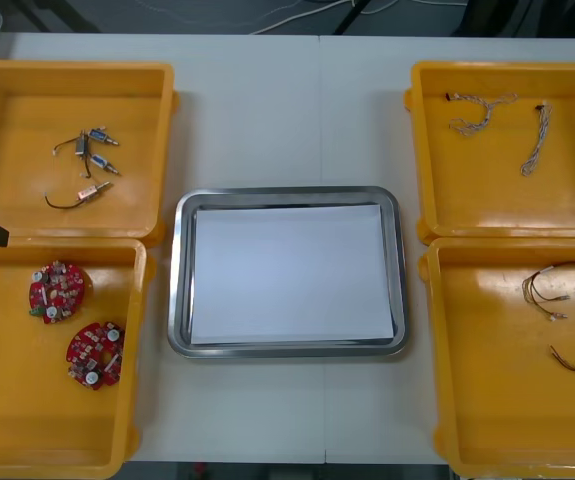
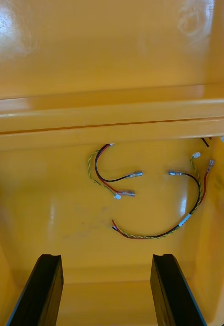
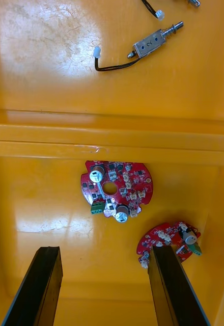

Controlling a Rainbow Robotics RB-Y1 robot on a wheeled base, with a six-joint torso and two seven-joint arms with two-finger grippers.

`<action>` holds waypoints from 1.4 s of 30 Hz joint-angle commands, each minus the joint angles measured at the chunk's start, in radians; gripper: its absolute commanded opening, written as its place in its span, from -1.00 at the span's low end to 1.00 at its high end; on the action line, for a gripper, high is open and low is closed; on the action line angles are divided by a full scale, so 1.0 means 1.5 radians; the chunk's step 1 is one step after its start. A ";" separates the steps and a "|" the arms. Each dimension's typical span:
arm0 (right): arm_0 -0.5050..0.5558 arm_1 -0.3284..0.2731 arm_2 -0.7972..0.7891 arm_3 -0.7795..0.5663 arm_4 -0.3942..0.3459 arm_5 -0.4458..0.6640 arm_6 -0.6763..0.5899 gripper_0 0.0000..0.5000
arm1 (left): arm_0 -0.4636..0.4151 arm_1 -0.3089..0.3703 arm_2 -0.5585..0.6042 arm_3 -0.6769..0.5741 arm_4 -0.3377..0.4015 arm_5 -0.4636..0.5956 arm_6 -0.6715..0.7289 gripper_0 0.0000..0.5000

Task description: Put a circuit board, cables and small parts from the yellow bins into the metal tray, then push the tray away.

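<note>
Resting in the near left yellow plastic bin [image 1: 27, 420], two round red circuit boards [image 3: 117, 189] face the left gripper [image 3: 104, 249], open wide and empty; the right gripper [image 2: 106, 257], likewise spread and empty, hangs over red-and-yellow cables [image 2: 126, 193] right of the white-lined metal tray [image 1: 180, 270]

Left claw [image 3: 104, 250]: two flat, matte black slab fingers [image 3: 40, 285], tips cut square with a small notch. Right claw [image 2: 106, 257]: same black fingers [image 2: 169, 290], broad, straight-edged, plain matte faces.
</note>
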 commanded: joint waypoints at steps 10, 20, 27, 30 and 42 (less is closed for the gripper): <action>0.006 0.003 -0.026 -0.018 0.005 0.005 -0.004 1.00 | 0.013 0.030 0.022 -0.019 -0.002 0.004 -0.058 1.00; 0.034 0.015 -0.020 -0.010 0.005 0.000 -0.012 1.00 | 0.041 -0.004 0.012 -0.026 -0.013 0.004 -0.177 1.00; 0.042 0.012 -0.027 -0.010 0.011 0.000 -0.089 1.00 | 0.040 0.000 0.013 -0.027 -0.008 0.004 -0.179 1.00; 0.054 0.012 -0.033 -0.010 0.009 0.001 -0.146 1.00 | 0.049 0.000 0.018 -0.036 -0.007 0.004 -0.174 1.00; 0.141 0.012 -0.075 -0.010 0.003 -0.044 -0.357 1.00 | 0.138 -0.015 0.062 -0.088 -0.005 -0.041 -0.157 1.00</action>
